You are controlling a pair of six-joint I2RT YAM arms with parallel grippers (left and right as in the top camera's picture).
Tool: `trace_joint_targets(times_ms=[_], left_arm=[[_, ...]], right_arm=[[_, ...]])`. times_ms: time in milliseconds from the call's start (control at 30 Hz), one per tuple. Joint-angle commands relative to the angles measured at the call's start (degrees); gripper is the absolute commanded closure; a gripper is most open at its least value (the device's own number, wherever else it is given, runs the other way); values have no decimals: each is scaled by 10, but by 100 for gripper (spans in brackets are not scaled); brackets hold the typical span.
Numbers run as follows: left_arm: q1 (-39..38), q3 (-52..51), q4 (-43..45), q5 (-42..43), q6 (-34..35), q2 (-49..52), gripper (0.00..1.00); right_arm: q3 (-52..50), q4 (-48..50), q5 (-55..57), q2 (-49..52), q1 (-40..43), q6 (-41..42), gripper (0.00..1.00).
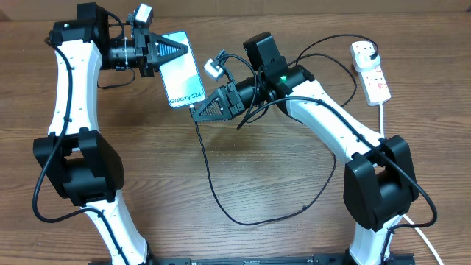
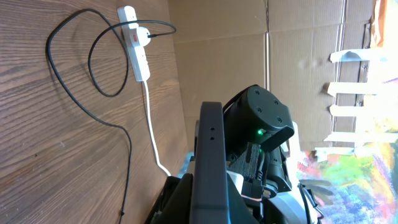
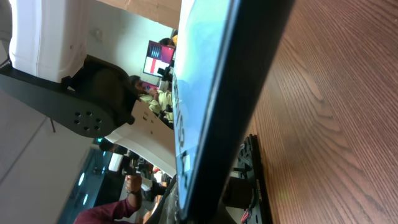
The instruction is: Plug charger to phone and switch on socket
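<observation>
Clamping the phone point(image 1: 184, 77) by its left edge, the left pincer point(image 1: 173, 51) holds it raised over the counter's point(image 1: 309, 243) far edge. This lets the right pincer point(image 1: 202, 110), closed on the charger point(image 1: 203, 158) tip, reach its port (the socket point(image 1: 370, 70) lies at the far right corner).

Bright, even light from above covers the desk point(image 1: 169, 184), with soft shadows. The right wrist view shows the phone point(image 3: 205, 74) blurred (too close), and the left wrist view's right edge is washed out.

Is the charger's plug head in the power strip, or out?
In. The white plug head sits flush on the end outlet of the power strip, in both overhead and left wrist views.
</observation>
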State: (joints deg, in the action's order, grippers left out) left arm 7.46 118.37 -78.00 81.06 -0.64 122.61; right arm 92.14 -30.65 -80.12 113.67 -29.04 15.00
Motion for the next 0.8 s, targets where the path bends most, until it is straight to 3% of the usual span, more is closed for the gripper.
trace_joint_targets(times_ms=[0, 767], left_arm=[[-5, 10, 0, 33, -10, 0, 96], [-23, 10, 10, 9, -11, 0, 96]], right_arm=[[0, 4, -5, 5, -2, 3, 96], [0, 6, -10, 5, -1, 12, 96]])
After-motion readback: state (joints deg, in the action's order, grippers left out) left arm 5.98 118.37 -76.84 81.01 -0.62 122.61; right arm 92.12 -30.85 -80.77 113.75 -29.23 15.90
